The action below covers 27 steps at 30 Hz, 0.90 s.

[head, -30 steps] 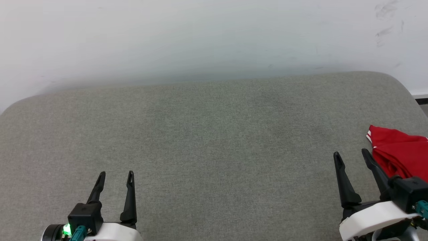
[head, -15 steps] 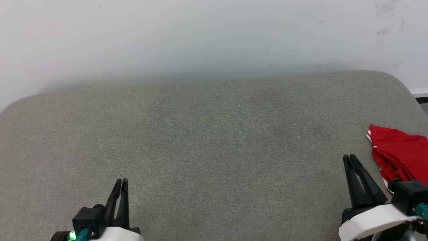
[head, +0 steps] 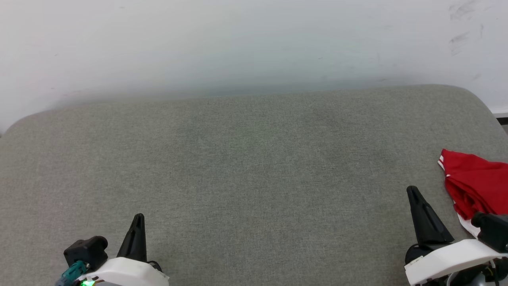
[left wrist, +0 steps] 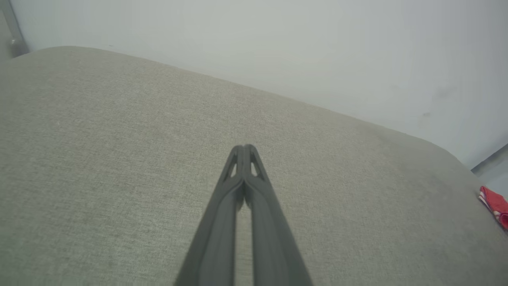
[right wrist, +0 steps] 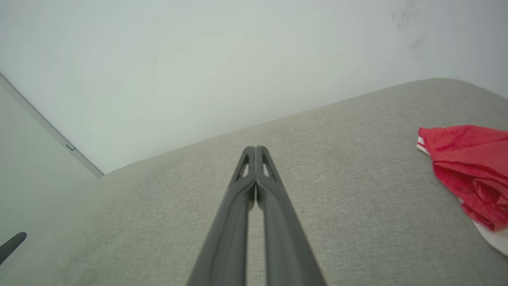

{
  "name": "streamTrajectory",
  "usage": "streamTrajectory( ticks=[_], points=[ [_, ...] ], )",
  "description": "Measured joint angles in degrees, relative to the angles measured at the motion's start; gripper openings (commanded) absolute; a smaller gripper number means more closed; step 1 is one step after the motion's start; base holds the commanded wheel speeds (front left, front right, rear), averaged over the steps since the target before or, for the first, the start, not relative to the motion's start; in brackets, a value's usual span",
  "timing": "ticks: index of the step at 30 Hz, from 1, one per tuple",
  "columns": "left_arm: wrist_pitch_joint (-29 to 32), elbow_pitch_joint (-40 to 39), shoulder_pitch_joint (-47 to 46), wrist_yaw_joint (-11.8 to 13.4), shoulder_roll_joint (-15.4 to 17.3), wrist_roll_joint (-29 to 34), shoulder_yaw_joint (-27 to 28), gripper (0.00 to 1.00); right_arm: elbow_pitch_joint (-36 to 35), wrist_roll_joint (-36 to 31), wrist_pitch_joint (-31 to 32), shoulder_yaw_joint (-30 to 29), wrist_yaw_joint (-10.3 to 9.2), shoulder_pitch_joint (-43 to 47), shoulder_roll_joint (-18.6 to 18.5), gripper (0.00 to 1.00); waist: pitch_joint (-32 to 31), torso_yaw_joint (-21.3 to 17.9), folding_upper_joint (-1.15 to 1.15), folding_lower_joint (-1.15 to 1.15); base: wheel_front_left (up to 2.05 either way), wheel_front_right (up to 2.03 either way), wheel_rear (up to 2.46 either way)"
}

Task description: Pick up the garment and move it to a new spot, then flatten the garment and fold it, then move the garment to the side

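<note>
We lose most of the garment (head: 474, 184) past the right edge of the head view, and its near end slips behind the black housing (head: 492, 230) on the right arm's wrist. It lies bunched, so we cannot tell front from back. The right wrist view cuts it off at the right edge too, and in the left wrist view it is a red scrap at the right edge, too small to read. The grey cushion (head: 254, 159) runs off the bottom and sides of the head view. The bottom edge there crops both pale wrists. A slim dark shape (right wrist: 12, 243) at the right wrist view's left edge is cut off; we cannot tell what it is.
</note>
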Motion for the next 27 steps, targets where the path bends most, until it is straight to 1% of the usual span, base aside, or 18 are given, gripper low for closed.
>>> streamTrajectory(
  ticks=[2, 3, 9, 10, 27],
  points=[
    [0.4, 0.4, -0.1, -0.5, -0.5, -1.7, 0.5, 0.00, 0.6, 2.1, 0.0, 0.0, 0.00, -0.3, -0.1, 0.00, 0.0, 0.1, 0.00, 0.00, 0.00, 0.00, 0.00],
    [0.8, 0.8, -0.2, -1.1, -1.0, -3.3, 1.1, 0.00, 1.2, 4.2, -0.1, 0.0, 0.00, -0.5, -0.2, 0.00, 0.0, 0.1, 0.00, 0.00, 0.00, 0.00, 0.00],
    [2.0, 1.7, -1.2, -2.7, -1.9, -7.9, 2.7, 0.00, 2.7, 10.1, -0.2, 0.0, -0.01, -1.5, -0.4, 0.00, 0.0, 0.4, 0.00, 0.00, 0.00, 0.00, 0.00],
    [2.6, 2.2, -1.3, -3.5, -2.5, -10.1, 3.4, 0.00, 3.4, 12.9, -0.2, 0.0, -0.01, -1.8, -0.5, 0.00, 0.0, 0.5, 0.00, 0.00, 0.00, 0.00, 0.00],
    [5.6, 3.9, -2.7, -7.2, -5.2, -21.1, 7.4, 0.00, 7.2, 27.0, -0.2, -0.3, -0.01, -3.5, -0.9, 0.00, 0.0, 1.1, 0.00, 0.00, 0.00, 0.00, 0.00]
  ],
)
